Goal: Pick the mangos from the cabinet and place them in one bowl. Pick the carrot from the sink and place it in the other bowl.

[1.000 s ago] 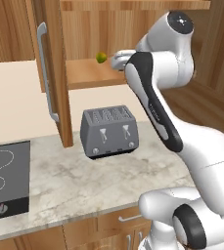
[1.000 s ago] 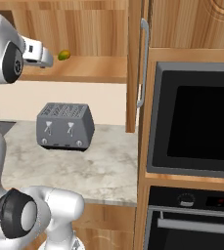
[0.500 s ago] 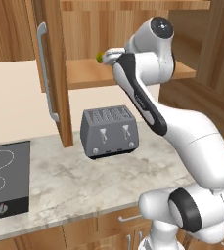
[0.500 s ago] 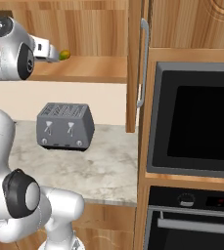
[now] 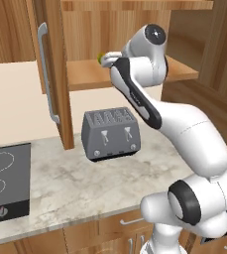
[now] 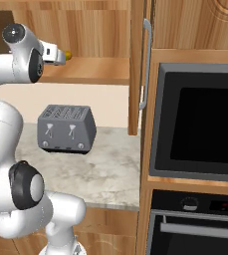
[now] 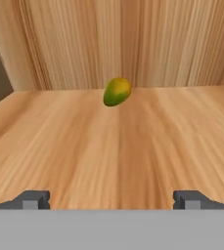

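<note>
Shelf edge first: the plank shelf (image 7: 133, 146) of the tall warm-brown wooden cabinet (image 5: 55, 74) runs wide and flat ahead of me, bare wood on both sides, with the back wall closing it off at the far end. My two-finger gripper (image 7: 112, 199) is spread wide, holding nothing, its dark fingertips (image 7: 33, 199) low in the hand view with plenty of plank between them. One small oval yellow-green mango with an orange tint (image 7: 117, 92) lies well ahead, near the back wall and roughly on my centre line, not touching either finger. From the left base view it peeks out as a speck of green (image 5: 101, 58) just past my wrist.

Open cabinet door with its long vertical silver bar handle (image 5: 46, 74) hangs to my left, well apart from my hand. Under the shelf, a grey four-slot metal toaster (image 5: 111, 133) sits on the pale marbled stone counter (image 5: 60, 188), clear below my forearm. Farther left lies a flat black cooktop with ring marks (image 5: 6, 181). On my right side stands a black built-in oven with a glass door (image 6: 200, 124), beyond another silver bar handle (image 6: 145, 64).
</note>
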Tool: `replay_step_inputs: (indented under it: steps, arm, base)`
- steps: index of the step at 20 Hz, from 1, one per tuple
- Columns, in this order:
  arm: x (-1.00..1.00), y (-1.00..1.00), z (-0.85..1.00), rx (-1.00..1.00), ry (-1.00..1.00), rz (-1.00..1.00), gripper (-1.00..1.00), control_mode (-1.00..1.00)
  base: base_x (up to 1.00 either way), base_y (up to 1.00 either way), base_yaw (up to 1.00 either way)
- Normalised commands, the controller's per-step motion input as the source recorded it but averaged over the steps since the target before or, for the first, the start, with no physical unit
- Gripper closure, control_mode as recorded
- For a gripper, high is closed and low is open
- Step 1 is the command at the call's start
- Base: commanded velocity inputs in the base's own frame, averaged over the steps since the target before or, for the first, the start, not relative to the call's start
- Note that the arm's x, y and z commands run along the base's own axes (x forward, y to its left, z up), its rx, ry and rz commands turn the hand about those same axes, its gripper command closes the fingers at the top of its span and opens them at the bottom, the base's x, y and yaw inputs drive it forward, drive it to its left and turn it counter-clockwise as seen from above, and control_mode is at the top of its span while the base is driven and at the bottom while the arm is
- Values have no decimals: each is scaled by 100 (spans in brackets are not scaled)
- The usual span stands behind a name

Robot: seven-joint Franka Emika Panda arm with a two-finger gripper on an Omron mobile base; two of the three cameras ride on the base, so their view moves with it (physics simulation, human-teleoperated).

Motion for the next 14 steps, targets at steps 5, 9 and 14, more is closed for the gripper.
replay_step_inputs:
  steps: [5, 9, 14]
  arm:
    - [31, 0, 2, 0, 13, 0, -100, -100]
    - [32, 0, -6, 0, -1, 0, -100, -100]
    - [35, 0, -16, 0, -3, 0, -100, -100]
  base:
    - [0, 0, 0]
    - [0, 0, 0]
    - [0, 0, 0]
